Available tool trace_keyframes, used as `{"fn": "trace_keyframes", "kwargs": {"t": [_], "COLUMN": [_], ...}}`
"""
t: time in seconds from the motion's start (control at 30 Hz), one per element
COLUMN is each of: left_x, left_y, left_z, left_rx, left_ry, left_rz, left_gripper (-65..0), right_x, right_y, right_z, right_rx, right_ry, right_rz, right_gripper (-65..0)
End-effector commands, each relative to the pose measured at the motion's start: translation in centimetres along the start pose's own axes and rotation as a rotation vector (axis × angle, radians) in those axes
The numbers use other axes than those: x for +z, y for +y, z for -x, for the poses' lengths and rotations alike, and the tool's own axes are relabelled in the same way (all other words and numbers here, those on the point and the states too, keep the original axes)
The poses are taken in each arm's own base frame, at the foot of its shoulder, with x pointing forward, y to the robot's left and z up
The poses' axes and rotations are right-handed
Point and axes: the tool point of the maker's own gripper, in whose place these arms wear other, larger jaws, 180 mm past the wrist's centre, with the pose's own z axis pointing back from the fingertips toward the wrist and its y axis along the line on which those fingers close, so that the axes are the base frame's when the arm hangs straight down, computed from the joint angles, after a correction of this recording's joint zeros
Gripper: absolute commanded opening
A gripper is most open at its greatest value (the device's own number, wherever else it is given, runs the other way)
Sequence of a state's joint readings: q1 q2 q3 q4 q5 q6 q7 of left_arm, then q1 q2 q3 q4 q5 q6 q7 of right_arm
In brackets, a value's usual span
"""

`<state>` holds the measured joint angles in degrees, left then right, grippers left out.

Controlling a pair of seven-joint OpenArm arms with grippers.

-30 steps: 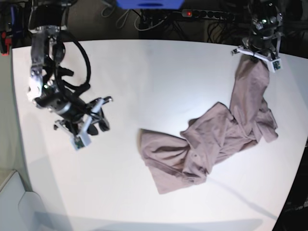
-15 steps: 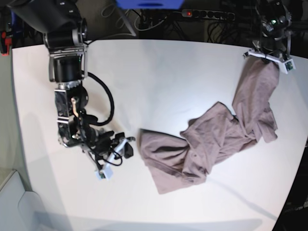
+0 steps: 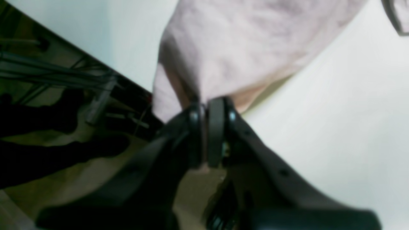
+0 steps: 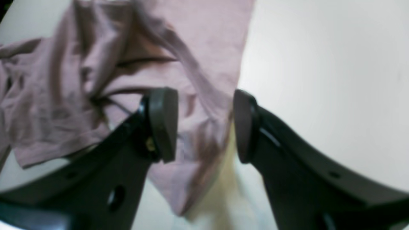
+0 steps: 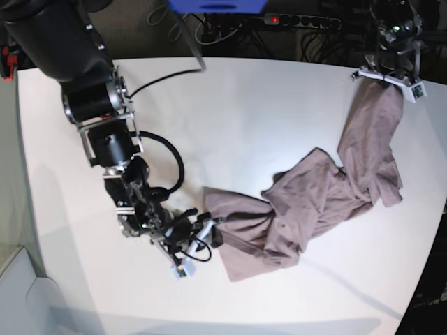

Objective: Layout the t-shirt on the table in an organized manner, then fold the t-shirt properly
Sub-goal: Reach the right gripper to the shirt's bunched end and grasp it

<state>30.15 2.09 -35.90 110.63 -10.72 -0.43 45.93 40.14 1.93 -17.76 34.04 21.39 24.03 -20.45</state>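
Fingers of right gripper (image 4: pixel 204 127) apart, straddling t-shirt (image 5: pixel 328 188) near-left edge for pickup. Left gripper (image 3: pixel 206 131) clamped on far-right corner, lifting cloth to spread over table (image 5: pixel 244 105).

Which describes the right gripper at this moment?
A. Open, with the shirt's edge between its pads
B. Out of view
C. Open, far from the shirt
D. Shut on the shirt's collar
A: in the right wrist view the right gripper stands open, and the near edge of the t-shirt lies between its pads.
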Motion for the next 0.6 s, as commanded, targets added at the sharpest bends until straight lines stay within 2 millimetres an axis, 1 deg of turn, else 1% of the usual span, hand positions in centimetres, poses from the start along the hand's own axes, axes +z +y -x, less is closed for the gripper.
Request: {"fn": "trace_keyframes", "kwargs": {"t": [0.0, 0.13, 0.27, 0.33, 0.43, 0.5, 0.57], "left_x": [0.4, 0.4, 0.4, 0.3, 0.3, 0.3, 0.3], "left_y": [0.2, -0.1, -0.5, -0.6, -0.6, -0.6, -0.6], "left_z": [-0.9, -0.4, -0.5, -0.6, -0.6, -0.6, -0.6], "left_rx": [-0.008, 0.013, 0.018, 0.019, 0.019, 0.02, 0.02], "left_ry": [-0.035, -0.026, -0.03, -0.031, -0.031, -0.033, -0.033], "left_rz": [-0.006, -0.001, 0.007, 0.008, 0.008, 0.008, 0.008], "left_gripper": [-64.6, -64.6, -64.6, -64.6, -64.6, -64.6, -64.6], "right_x": [0.2, -0.2, -0.3, -0.7, -0.9, -1.2, -1.2], "right_y": [-0.5, -1.6, -1.4, -0.4, 0.1, 0.7, 0.8], "right_z": [-3.2, -2.0, -1.5, -0.5, 1.0, 1.8, 2.4], "right_rx": [0.001, -0.035, -0.042, -0.051, -0.066, -0.076, -0.082], "right_ry": [-0.077, -0.084, -0.076, -0.064, -0.043, -0.034, -0.026], "right_rz": [0.007, 0.027, 0.024, 0.007, 0.0, -0.01, -0.012], "right_gripper": [-36.0, -36.0, -36.0, -36.0, -36.0, -36.2, -36.4]}}
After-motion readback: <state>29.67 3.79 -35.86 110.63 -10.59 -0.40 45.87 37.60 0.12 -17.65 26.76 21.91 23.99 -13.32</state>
